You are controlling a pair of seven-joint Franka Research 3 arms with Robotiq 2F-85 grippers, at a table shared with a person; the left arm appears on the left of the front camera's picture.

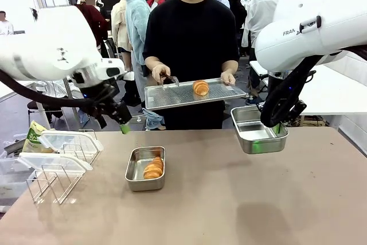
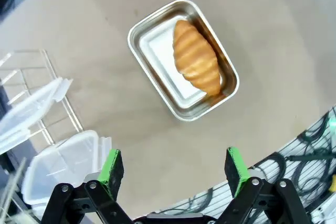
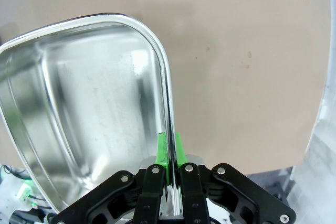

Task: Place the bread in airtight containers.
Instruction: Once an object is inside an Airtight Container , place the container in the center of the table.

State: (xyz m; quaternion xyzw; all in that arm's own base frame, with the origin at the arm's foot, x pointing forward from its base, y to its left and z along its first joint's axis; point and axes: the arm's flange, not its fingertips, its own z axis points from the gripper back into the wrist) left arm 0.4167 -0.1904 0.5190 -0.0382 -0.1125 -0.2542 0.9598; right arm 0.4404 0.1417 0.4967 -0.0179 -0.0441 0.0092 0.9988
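Observation:
One bread roll point(image 1: 153, 167) lies in a steel airtight container point(image 1: 135, 171) on the table; from above, the roll point(image 2: 197, 57) fills the right half of that tin point(image 2: 152, 45). My left gripper point(image 1: 124, 127) point(image 2: 173, 167) hangs open above and left of it, holding nothing. A second bread roll point(image 1: 200, 88) sits on the perforated tray point(image 1: 172, 97) in the person's hands. My right gripper point(image 1: 277, 128) point(image 3: 169, 153) is shut on the rim of an empty airtight container point(image 1: 252, 133) point(image 3: 79, 103), lifted off the table below the tray.
A wire rack point(image 1: 54, 176) point(image 2: 31, 77) at the table's left holds two clear lids point(image 1: 69, 140) point(image 2: 63, 166). The person's hand holds tongs point(image 1: 171, 80) on the tray. Bare brown table stretches across the front and right.

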